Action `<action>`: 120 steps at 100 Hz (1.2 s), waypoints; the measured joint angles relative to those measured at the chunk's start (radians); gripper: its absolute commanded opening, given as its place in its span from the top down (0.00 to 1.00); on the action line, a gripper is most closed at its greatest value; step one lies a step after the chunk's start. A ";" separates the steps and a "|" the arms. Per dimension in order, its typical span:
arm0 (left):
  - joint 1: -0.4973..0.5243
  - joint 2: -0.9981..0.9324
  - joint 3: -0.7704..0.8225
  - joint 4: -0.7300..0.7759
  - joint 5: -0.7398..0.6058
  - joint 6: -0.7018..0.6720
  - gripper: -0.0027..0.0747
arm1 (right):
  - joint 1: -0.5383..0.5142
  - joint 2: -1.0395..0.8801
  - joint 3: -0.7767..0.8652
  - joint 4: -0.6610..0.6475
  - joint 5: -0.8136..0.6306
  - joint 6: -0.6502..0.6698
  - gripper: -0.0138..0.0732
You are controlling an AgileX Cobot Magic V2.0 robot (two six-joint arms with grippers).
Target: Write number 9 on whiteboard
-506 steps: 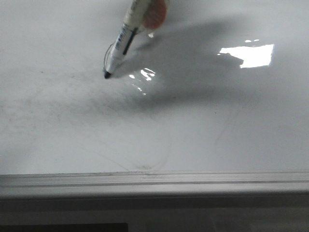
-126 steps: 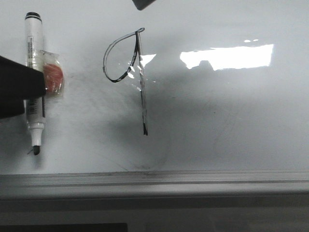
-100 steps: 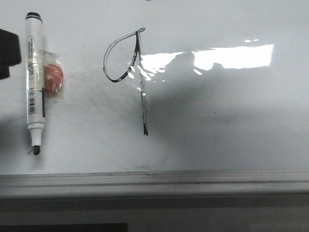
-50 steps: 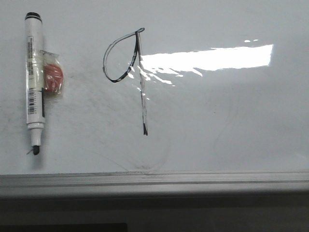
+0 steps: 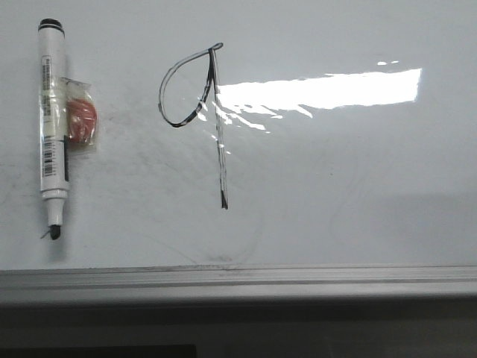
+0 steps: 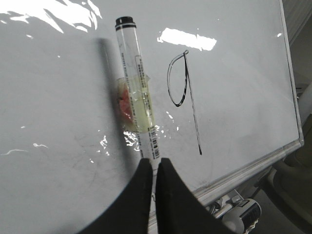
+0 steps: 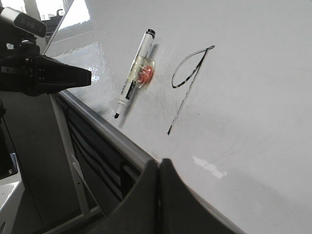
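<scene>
The number 9 [image 5: 220,149] is drawn in thin black line on the whiteboard [image 5: 335,186], with a teardrop loop left of a long stem. It also shows in the left wrist view [image 6: 192,112] and the right wrist view [image 7: 190,90]. A white marker [image 5: 52,127] with an orange lump [image 5: 82,121] taped to it lies flat on the board, left of the 9, tip toward the near edge. My left gripper [image 6: 155,161] is shut and empty, held back from the marker [image 6: 139,97] near the board's edge. My right gripper [image 7: 159,162] is shut and empty over the board's edge. Neither gripper is in the front view.
A grey metal edge strip [image 5: 238,280] runs along the board's near side. Faint grey smudges cover the board around the 9. In the right wrist view my left gripper [image 7: 89,76] hangs off the board's left end, beside a dark frame [image 7: 92,161] under the board.
Five seconds ago the marker was drawing the loop. Since then the 9 was finished and the marker laid down at the left. My left gripper and its shadow have left the front view.
</scene>
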 measured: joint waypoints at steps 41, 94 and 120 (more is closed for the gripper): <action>0.081 0.000 0.000 -0.071 0.021 0.009 0.99 | 0.000 0.000 0.000 0.000 0.000 0.000 0.91; 0.719 -0.364 0.000 0.248 0.421 0.086 0.99 | 0.000 0.000 0.000 0.000 0.000 0.000 0.91; 0.975 -0.495 0.000 0.375 0.669 0.078 0.99 | 0.000 0.000 0.000 -0.001 0.002 0.002 0.91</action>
